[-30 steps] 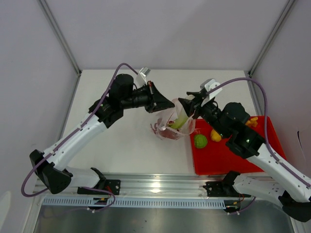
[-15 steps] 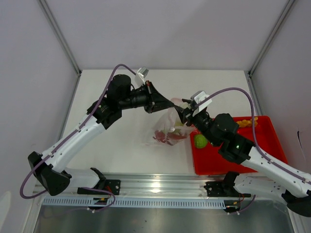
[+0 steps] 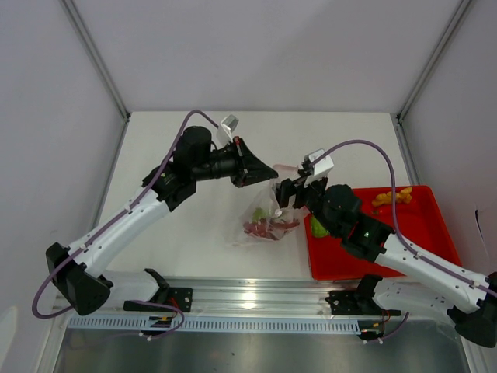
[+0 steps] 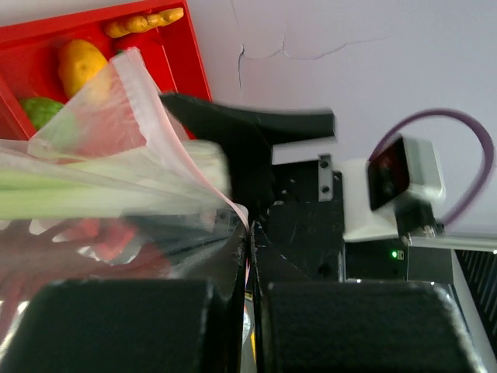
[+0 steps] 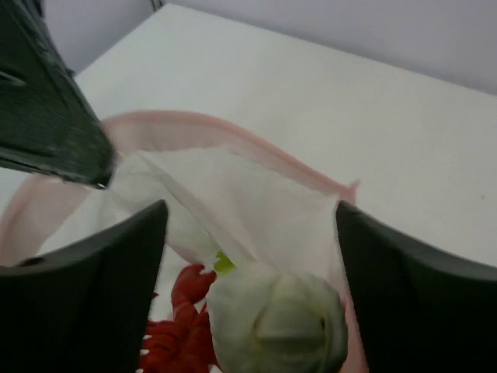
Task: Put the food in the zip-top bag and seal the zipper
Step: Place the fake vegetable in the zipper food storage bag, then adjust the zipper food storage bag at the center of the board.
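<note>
The clear zip-top bag [image 3: 262, 219] hangs from its mouth edge, and my left gripper [image 3: 261, 172] is shut on that edge [image 4: 242, 233]. The pink zipper [image 5: 233, 137] curves round the open mouth. Inside the bag lie the long pale-green stalk [image 3: 265, 210] and a red lobster-like piece [image 3: 261, 228]. My right gripper [image 3: 286, 194] stands open at the bag's mouth, its fingers [image 5: 85, 287] apart on either side of the stalk's end [image 5: 276, 322], clear of it. A round green fruit [image 3: 318, 227], a yellow piece [image 4: 81, 66] and orange pieces [image 3: 392, 196] lie on the red tray.
The red tray [image 3: 411, 241] sits at the right, close beside the bag. The right arm reaches across the tray's left edge. My left gripper's black finger [image 5: 46, 109] shows at the upper left of the right wrist view.
My right gripper carried the stalk left and down into the bag's mouth, then opened and let it go. The stalk now rests inside the bag. The left gripper kept its hold.
</note>
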Controlling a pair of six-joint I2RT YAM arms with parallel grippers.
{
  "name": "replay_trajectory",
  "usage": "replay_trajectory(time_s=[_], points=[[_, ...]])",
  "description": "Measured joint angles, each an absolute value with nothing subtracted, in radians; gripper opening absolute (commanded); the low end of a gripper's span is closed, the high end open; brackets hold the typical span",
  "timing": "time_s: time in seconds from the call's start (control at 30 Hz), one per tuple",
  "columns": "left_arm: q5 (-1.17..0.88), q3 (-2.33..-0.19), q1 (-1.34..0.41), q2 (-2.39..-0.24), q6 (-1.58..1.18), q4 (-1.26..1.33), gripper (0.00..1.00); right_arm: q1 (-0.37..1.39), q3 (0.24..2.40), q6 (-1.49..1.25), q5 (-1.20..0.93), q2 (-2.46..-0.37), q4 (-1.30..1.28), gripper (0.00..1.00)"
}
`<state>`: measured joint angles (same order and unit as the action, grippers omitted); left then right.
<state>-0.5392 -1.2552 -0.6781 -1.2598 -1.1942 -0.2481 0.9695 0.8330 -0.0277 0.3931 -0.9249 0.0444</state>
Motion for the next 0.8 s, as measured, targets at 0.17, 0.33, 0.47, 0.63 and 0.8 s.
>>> replay_trajectory(time_s=[0.17,0.33,0.47,0.63,0.8], points=[[-0.538,-1.245,-0.678,-1.224,-1.170,-0.248,0.01,0.964,0.934,-0.163,0.427,-0.933,-0.162,0.98],[-0.538,-1.210,-0.678,-1.195,-1.140,-0.248,0.00,0.941,1.186,-0.326,0.468,-0.932,-0.421,1.00],[-0.538,-1.182,-0.678,-1.195,-1.116,-0.250,0.01,0.878,1.301,-0.461,0.450,-0.894,-0.586,0.99],[-0.546,-1.167,-0.678,-1.195,-1.094,-0.248,0.01,0.734,1.315,-0.593,0.303,-0.898,-0.756,0.98],[-0.562,-1.155,-0.678,-1.195,-1.086,-0.240,0.00,0.689,1.152,-0.665,0.120,-0.974,-0.765,0.69]])
